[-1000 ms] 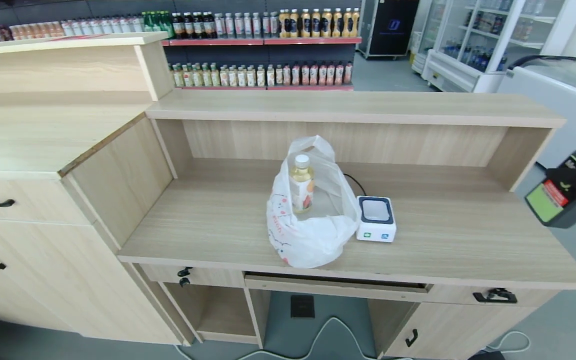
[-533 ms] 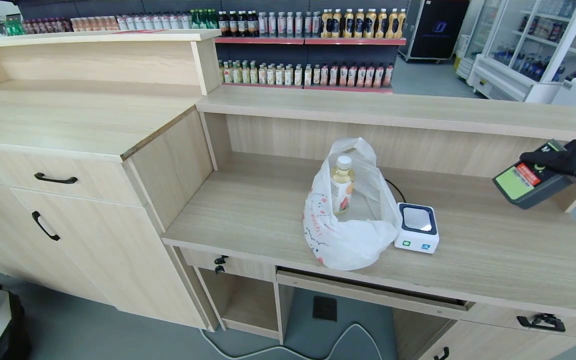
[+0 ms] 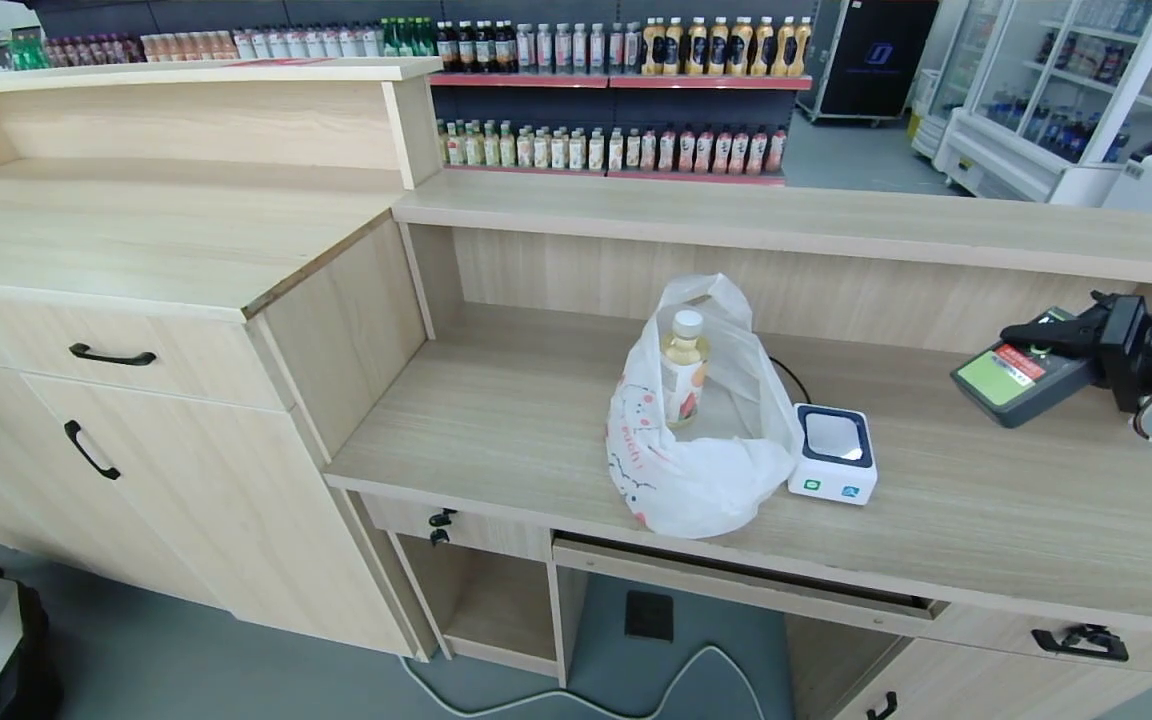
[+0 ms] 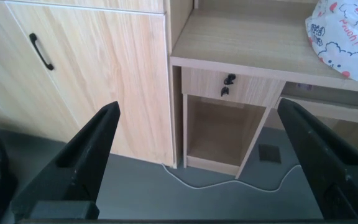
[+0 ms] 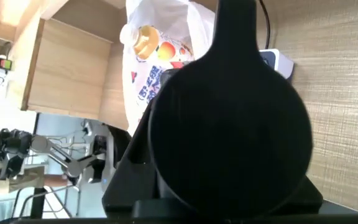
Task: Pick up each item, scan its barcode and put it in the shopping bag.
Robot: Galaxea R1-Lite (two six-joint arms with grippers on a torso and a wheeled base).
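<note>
The right gripper (image 3: 1058,350) has its fingers clamped on a dark package (image 3: 1004,380) with a green face and a red label. It holds the package in the air over the right end of the tabletop (image 3: 536,420), well apart from the white scanner (image 3: 833,455). The scanner sits just beside the right side of the shopping bag (image 3: 676,485). The bag stands mid-tabletop with a bottle (image 3: 683,372) upright inside. The left gripper (image 4: 197,107) has its fingers spread wide, high above the floor (image 4: 166,199), near the tabletop's left front corner.
</note>
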